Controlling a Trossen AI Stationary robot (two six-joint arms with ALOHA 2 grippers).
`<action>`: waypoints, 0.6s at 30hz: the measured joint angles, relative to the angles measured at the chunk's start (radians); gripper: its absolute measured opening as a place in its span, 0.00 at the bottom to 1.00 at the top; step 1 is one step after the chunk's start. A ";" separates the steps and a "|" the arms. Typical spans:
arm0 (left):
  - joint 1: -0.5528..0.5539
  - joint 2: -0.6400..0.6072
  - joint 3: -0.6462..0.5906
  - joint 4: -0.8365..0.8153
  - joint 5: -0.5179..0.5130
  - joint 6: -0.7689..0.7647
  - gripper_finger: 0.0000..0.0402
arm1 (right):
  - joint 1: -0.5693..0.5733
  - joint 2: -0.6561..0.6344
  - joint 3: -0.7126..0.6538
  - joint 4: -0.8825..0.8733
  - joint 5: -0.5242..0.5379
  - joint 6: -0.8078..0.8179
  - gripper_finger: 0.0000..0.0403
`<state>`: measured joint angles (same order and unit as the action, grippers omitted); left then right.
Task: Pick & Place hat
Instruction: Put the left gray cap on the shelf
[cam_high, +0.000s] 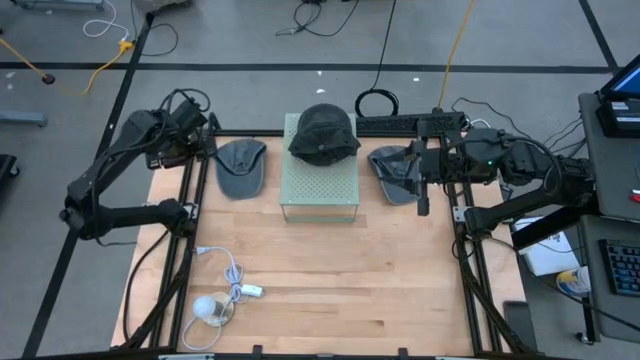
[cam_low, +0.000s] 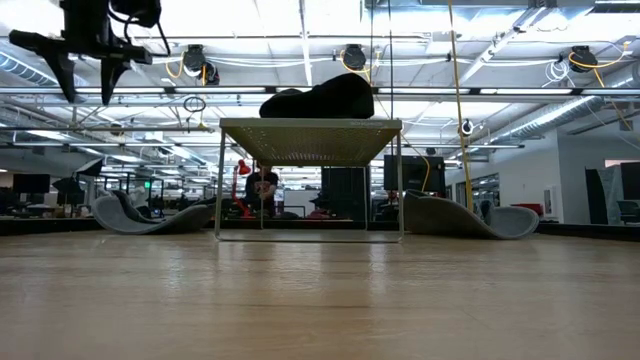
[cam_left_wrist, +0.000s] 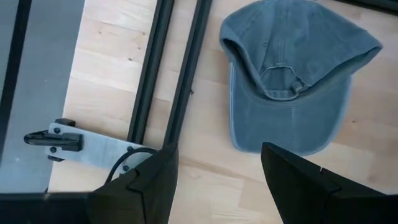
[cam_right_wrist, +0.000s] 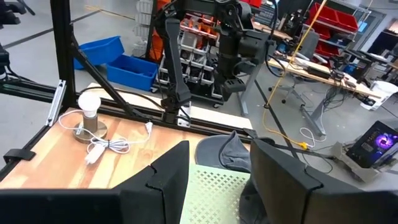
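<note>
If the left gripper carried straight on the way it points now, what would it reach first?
Probably the grey cap lying upside down on the table. The left gripper, open and empty, looks down past its fingers at the cap's brim, though the line may land on bare wood just short of it.

L arm is bent at the worktop's far-left corner, left gripper (cam_high: 205, 137) raised, jaws apart, empty. R arm reaches in from the right edge near the far-right corner, right gripper (cam_high: 424, 172) also up, jaws apart, empty.
</note>
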<state>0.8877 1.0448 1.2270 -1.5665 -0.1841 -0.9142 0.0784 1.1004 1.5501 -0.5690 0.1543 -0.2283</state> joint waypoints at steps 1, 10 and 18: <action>0.005 0.009 0.000 0.000 0.000 0.007 0.58 | 0.000 0.000 0.000 0.000 0.000 0.000 0.41; 0.040 0.071 -0.002 0.001 -0.030 0.030 0.58 | 0.000 0.000 0.000 0.003 0.001 0.000 0.41; 0.074 0.074 -0.165 0.062 -0.008 0.016 0.58 | 0.000 0.000 0.000 0.002 0.001 -0.026 0.41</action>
<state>0.9615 1.1183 1.0617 -1.5049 -0.1920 -0.8984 0.0784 1.1004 1.5501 -0.5671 0.1554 -0.2544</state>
